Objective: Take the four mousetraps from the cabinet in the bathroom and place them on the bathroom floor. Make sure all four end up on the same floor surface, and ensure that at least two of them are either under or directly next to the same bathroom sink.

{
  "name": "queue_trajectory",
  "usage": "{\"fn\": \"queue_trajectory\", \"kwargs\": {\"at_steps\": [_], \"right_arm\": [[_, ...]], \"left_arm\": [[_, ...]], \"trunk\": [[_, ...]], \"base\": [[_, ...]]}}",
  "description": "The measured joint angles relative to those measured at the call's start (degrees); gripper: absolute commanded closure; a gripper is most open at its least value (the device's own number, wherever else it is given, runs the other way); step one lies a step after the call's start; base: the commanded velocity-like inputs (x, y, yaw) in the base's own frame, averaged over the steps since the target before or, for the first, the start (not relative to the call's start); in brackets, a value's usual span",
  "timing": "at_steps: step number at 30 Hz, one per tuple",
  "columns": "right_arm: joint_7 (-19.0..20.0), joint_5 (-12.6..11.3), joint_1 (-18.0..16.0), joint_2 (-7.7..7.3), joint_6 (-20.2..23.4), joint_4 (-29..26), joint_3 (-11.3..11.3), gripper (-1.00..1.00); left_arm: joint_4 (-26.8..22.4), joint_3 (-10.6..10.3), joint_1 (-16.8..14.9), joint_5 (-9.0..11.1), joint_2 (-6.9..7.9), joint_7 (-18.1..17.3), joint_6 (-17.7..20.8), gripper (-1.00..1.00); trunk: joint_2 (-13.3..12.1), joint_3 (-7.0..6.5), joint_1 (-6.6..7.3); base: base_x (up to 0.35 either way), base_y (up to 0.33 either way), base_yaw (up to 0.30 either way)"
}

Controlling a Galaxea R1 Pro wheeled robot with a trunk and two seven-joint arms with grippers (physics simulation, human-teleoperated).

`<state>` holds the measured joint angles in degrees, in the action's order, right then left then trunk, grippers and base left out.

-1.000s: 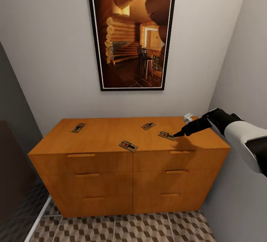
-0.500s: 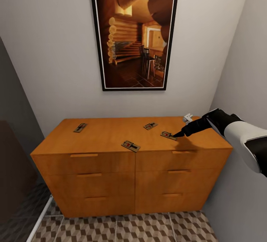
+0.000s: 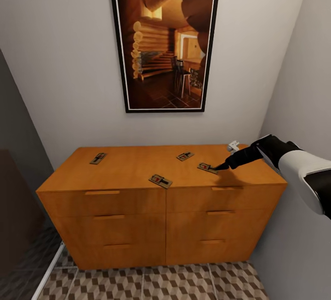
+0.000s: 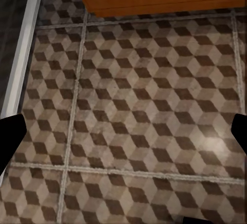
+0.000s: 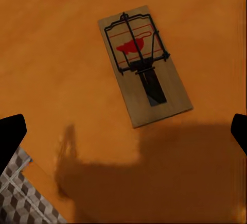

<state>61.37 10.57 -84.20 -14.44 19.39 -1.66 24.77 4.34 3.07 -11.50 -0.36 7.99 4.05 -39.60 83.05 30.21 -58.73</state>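
Note:
Several mousetraps lie on top of the orange-brown cabinet [image 3: 138, 203]: one at the back left [image 3: 98, 158], one near the front edge [image 3: 160, 181], one at the back middle [image 3: 185, 156] and one to the right [image 3: 207, 167]. My right gripper [image 3: 225, 165] hovers just right of that last trap, its tip almost at the trap's edge. In the right wrist view the same mousetrap [image 5: 144, 64] lies flat ahead of the right gripper [image 5: 123, 136], which is open and empty. My left gripper [image 4: 123, 136] is open above the cube-patterned bathroom floor [image 4: 134, 90].
A small white object [image 3: 233, 145] sits at the cabinet's back right corner. A large framed picture [image 3: 163, 37] hangs above. Walls close in on the right and left. A white strip [image 3: 48, 272] runs along the floor at the left.
The head view swayed slightly. The right gripper and the mousetraps keep their places.

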Motion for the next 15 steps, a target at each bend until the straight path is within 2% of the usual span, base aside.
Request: {"fn": "queue_trajectory", "kwargs": {"at_steps": [15], "right_arm": [[0.01,0.00,0.01,-0.03,0.02,-0.05,0.04,-1.00]], "left_arm": [[0.00,0.00,-0.02,0.00,0.00,0.00,0.04,-1.00]], "trunk": [[0.00,0.00,0.00]], "base": [[0.001,-0.020,0.000]]}}
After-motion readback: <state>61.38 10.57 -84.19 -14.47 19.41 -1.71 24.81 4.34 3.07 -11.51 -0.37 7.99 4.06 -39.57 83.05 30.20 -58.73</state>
